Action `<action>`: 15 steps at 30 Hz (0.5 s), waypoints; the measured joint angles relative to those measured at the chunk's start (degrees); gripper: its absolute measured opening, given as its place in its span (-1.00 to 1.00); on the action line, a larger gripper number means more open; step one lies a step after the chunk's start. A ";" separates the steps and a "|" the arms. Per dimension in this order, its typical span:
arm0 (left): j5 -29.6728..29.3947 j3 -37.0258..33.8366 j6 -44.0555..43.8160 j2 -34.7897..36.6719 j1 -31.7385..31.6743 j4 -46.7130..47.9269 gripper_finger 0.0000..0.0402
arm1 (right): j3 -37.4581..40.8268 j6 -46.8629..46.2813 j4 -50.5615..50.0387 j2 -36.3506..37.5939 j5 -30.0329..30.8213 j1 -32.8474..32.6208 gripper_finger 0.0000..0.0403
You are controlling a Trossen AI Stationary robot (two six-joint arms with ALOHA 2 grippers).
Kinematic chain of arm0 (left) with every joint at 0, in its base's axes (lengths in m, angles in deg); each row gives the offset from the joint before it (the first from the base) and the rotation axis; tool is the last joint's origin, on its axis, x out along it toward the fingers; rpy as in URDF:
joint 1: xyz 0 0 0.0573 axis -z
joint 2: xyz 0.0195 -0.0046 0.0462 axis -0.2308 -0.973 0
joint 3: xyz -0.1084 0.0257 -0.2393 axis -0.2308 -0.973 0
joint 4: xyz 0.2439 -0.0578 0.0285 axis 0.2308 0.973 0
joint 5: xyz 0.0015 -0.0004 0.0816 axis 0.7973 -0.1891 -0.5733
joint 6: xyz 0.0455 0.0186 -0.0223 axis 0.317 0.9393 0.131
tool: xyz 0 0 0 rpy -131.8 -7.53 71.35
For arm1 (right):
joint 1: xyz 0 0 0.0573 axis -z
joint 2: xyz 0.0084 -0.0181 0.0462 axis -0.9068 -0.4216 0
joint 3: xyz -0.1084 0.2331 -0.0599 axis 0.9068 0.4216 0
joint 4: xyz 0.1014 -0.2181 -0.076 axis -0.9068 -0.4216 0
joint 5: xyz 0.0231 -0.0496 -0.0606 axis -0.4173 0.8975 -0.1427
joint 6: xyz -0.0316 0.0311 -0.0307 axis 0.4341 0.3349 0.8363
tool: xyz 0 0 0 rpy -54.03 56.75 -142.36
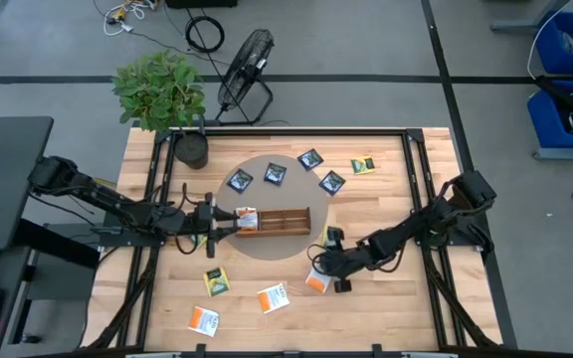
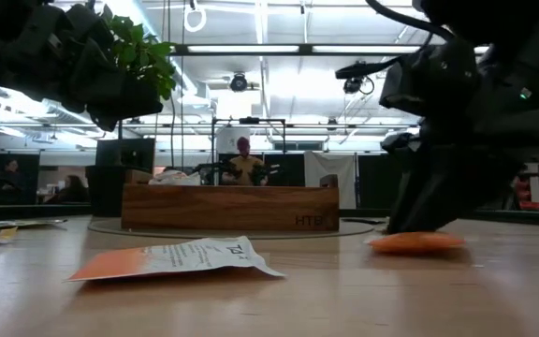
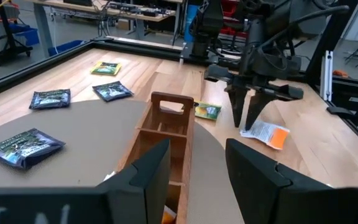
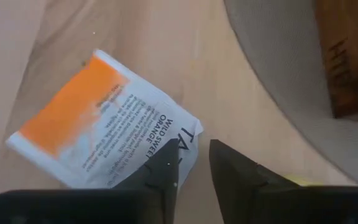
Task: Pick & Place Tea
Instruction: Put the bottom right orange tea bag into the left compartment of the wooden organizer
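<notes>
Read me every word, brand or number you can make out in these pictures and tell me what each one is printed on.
"WILD SWEET ORANGE": on the orange-and-white sachet in the right wrist view.
"TA", cut off by the right gripper: large letters on that same sachet.
"HTB": burned into the end of the wooden tray in the low view.
"TA", partly legible: on the sachet in the low view's foreground.
Small print on the sachets, and the other sachets' labels: too small to read.

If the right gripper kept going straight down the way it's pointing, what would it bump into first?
Most likely the orange-and-white tea sachet lying flat on the table. The right gripper points down right at its edge, one fingertip already over the packet, though contact isn't clear.
</notes>
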 joint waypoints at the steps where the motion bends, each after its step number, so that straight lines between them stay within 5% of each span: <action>1: 0.00 0.00 0.01 0.00 0.00 0.01 -0.20 | -0.86 0.97 -1.36 0.03 0.13 0.02 -0.55; 8: -0.02 0.00 -0.03 0.00 0.00 -0.04 -0.20 | -8.25 3.24 -9.39 0.39 1.50 -0.07 -0.58; 15: -0.03 0.00 -0.03 0.00 0.00 0.00 -0.20 | -8.59 1.93 -10.54 -0.06 -0.71 -0.20 -0.37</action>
